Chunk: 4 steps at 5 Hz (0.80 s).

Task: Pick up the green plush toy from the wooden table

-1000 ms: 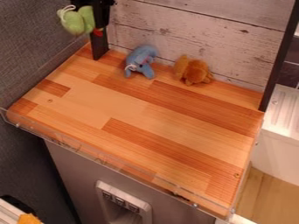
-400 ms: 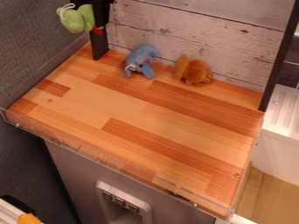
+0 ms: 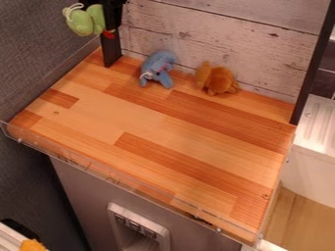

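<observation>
Pale, weathered planks back a wooden table, with a dark grey wall running down the view on the pincer's side. The pincer is at the top edge, toward the left, and it is closed on the green toy, which hangs just under it, raised above the table's level. A white loop sticks up from the toy, and a small red bit shows at its lower right.

Right beside the pincer stands a black post; a second post is well apart from it, at the far right. Below the pincer and to its right, the blue toy lies on the table near the planks. The brown toy lies farther from the pincer, just beside the blue one but apart from it. A clear rim edges the table on the side opposite the planks.
</observation>
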{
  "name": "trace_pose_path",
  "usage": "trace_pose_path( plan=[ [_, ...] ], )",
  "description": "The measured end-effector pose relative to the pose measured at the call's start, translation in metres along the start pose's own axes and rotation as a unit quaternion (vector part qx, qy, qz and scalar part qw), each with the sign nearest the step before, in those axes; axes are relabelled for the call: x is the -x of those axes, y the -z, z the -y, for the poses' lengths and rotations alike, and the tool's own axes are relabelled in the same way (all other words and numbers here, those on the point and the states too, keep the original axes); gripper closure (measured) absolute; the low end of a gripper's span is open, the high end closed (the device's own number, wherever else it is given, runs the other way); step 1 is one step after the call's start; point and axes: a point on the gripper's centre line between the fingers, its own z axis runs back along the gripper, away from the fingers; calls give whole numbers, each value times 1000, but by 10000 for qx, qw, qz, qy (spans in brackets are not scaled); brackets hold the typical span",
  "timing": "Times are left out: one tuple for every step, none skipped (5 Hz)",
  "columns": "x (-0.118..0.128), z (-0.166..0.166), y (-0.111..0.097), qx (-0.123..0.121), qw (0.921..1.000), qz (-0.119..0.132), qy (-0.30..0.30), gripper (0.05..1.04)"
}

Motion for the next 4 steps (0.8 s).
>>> trace_pose_path(
  plan=[
    [0,1,0,-1,10000,0,0,463],
    [0,1,0,-1,10000,0,-61,462],
    [0,1,0,6,9999,-14,-107,463],
    [0,1,0,12,9999,-11,-161,463]
  ],
)
